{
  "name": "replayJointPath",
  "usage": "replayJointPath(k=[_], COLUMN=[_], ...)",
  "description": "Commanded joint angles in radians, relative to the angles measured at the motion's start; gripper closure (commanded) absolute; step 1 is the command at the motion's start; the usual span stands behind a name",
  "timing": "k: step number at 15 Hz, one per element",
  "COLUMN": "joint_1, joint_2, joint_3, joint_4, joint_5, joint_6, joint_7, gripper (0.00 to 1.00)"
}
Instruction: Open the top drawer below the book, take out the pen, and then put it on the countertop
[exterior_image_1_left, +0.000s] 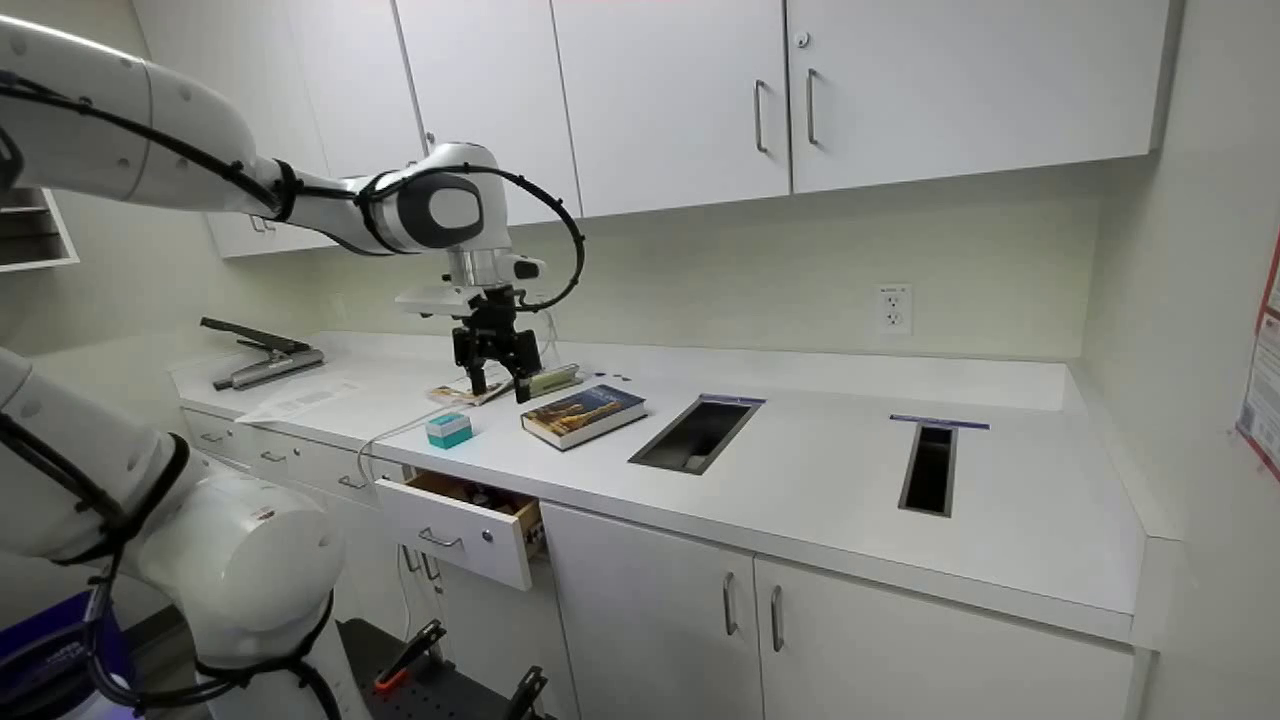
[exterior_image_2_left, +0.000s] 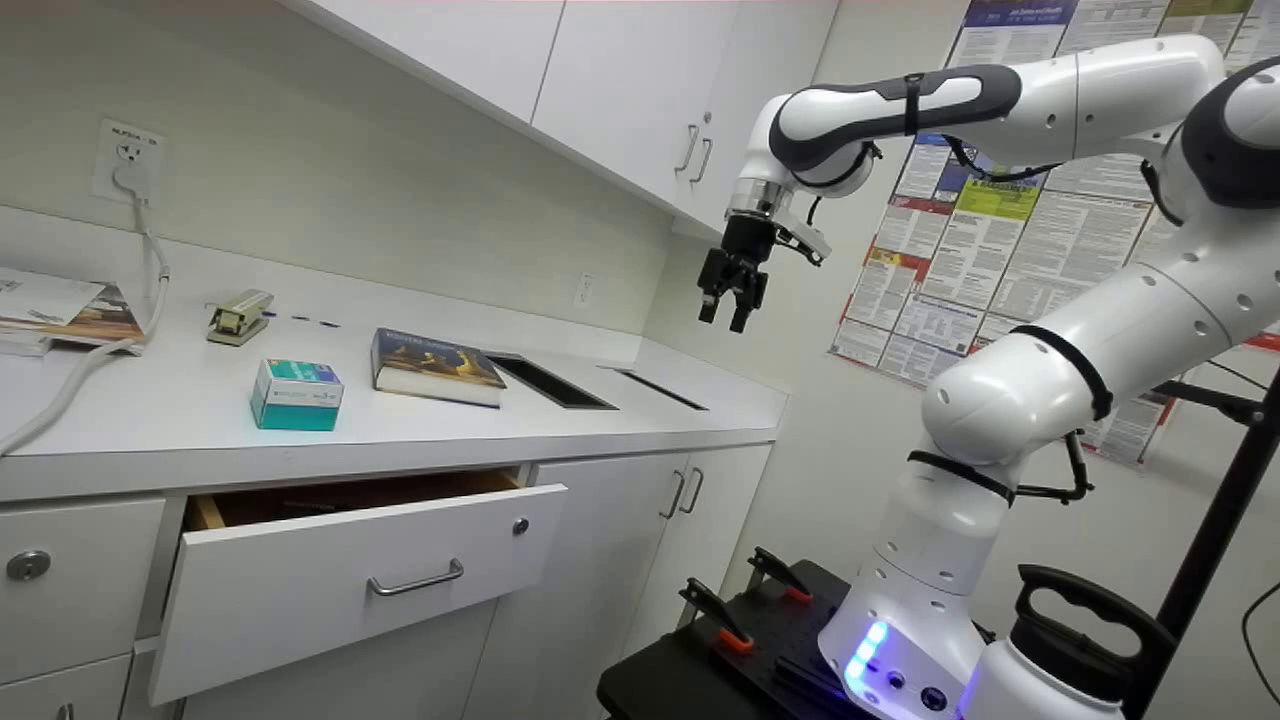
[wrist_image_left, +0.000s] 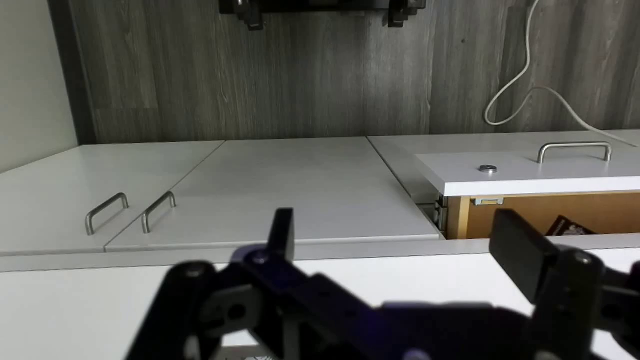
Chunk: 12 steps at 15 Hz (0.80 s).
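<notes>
Wrist view: pincer (wrist_image_left: 393, 240), one, black, its two fingers spread wide apart. It hung above the level of the white table (exterior_image_1_left: 800, 490). Top drawer (exterior_image_2_left: 330, 605), one, white-fronted, wooden inside, stood partly pulled out below the table edge; it held a dark item (wrist_image_left: 569, 227) with pale marks, and whether the pen lay there could not be told. Book (exterior_image_1_left: 585, 413), one, lay flat on the table, near a dark cut-out (exterior_image_1_left: 695, 435). Box (exterior_image_2_left: 297, 397), teal and white, sat near the book.

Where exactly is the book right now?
In both exterior views, the book lies on the countertop, right of the teal box and left of a dark cut-out.
</notes>
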Motion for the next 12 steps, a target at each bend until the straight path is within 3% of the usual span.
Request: replayJointPath(k=[1,5,12], joint_1=[0.011,0.105,0.248], joint_2=[0.009,0.094,0.347], joint_3=[0.017,0.095,0.211], joint_4=[0.006,0.044,0.148], joint_5=[-0.001,0.000,-0.015], joint_6=[0.016,0.053,0.213], joint_7=[-0.003,-0.061,-0.190], gripper=[0.00,0.00,0.00])
